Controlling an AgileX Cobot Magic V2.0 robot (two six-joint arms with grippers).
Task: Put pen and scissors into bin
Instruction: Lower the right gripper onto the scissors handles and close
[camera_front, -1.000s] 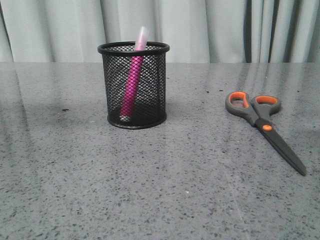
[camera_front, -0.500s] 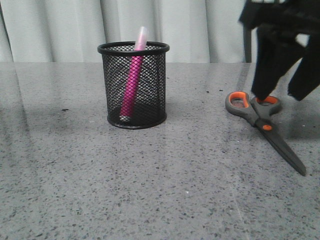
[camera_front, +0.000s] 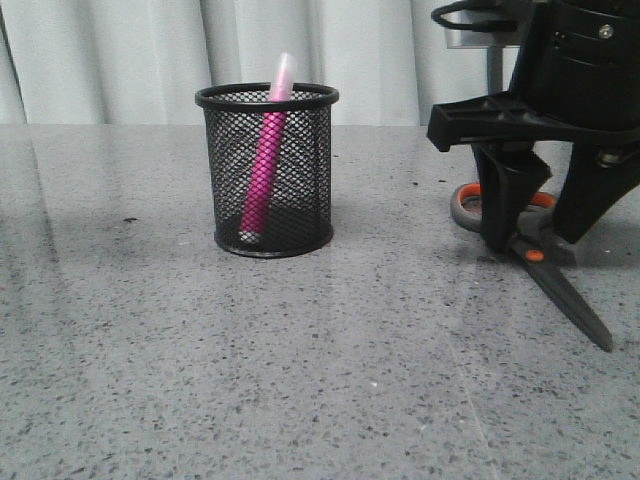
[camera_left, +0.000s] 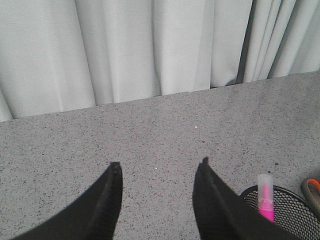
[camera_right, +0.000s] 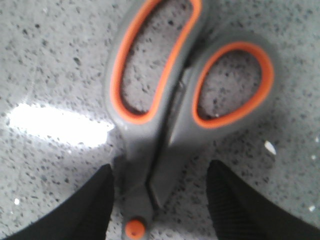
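The grey speckled table (camera_front: 300, 380) looks just as it did a moment ago; the big change is the right arm, which has dropped lower than half a second ago, and a second ago it was not there at all; its black right gripper (camera_front: 535, 240) now stands over the scissors (camera_front: 560, 290), down at the table; its two fingers are apart, one on each side of the grey handles near the orange dot, and they are not pinching anything; up close the scissors (camera_right: 180, 100) lie flat between the two black fingertips (camera_right: 95, 205); the scissors have not moved; the black mesh bin (camera_front: 267, 170) has stayed in its place, well to the left of the scissors; the pink pen (camera_front: 266, 150) still leans inside the bin, its pale top poking above the rim; the left gripper (camera_left: 157, 175) is held up above the table, fingers apart, holding nothing, with the bin (camera_left: 290, 210) just beside it.
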